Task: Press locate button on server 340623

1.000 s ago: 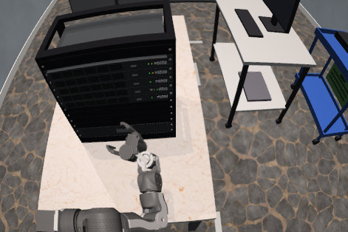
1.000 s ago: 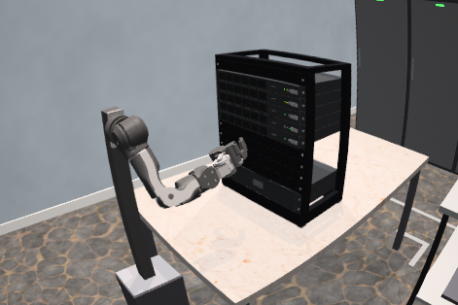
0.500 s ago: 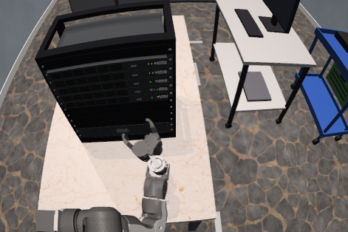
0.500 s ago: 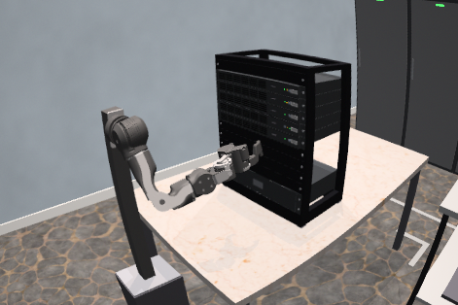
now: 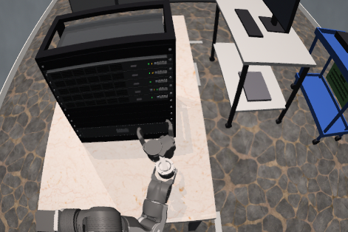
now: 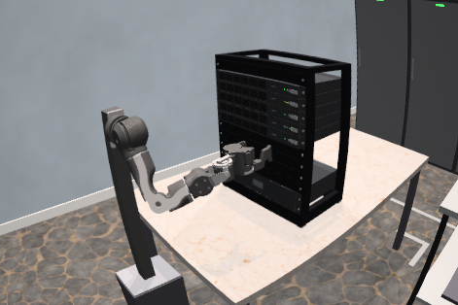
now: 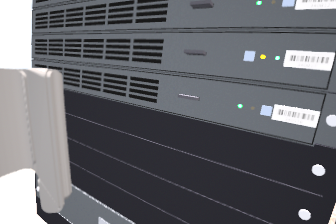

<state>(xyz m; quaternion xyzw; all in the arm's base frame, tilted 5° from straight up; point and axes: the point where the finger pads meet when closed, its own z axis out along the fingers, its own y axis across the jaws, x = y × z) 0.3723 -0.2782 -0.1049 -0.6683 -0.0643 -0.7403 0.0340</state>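
Note:
The black rack (image 5: 106,47) (image 6: 307,146) stands on the marble table (image 5: 62,177) (image 6: 237,243). Several servers (image 5: 99,79) (image 6: 257,104) fill its upper half, and blank panels sit below them. In the wrist view three servers show, each with a white barcode label (image 7: 295,115) at the right. Beside each label is a small pale square button: one on the lowest server (image 7: 266,110) and one on the server above (image 7: 248,55). None glows bright blue. The asset numbers are too small to read. My gripper (image 5: 154,126) (image 6: 256,154) is open and empty, close to the rack's lower front. One finger (image 7: 44,150) shows in the wrist view.
A low dark unit (image 5: 114,131) (image 6: 271,189) sits at the rack's bottom. A white desk (image 5: 269,52) with a monitor and keyboard and a blue cart (image 5: 324,96) stand to the right of the table. Tall dark cabinets (image 6: 412,73) stand behind. The arm's post (image 6: 125,204) rises at the table's near edge.

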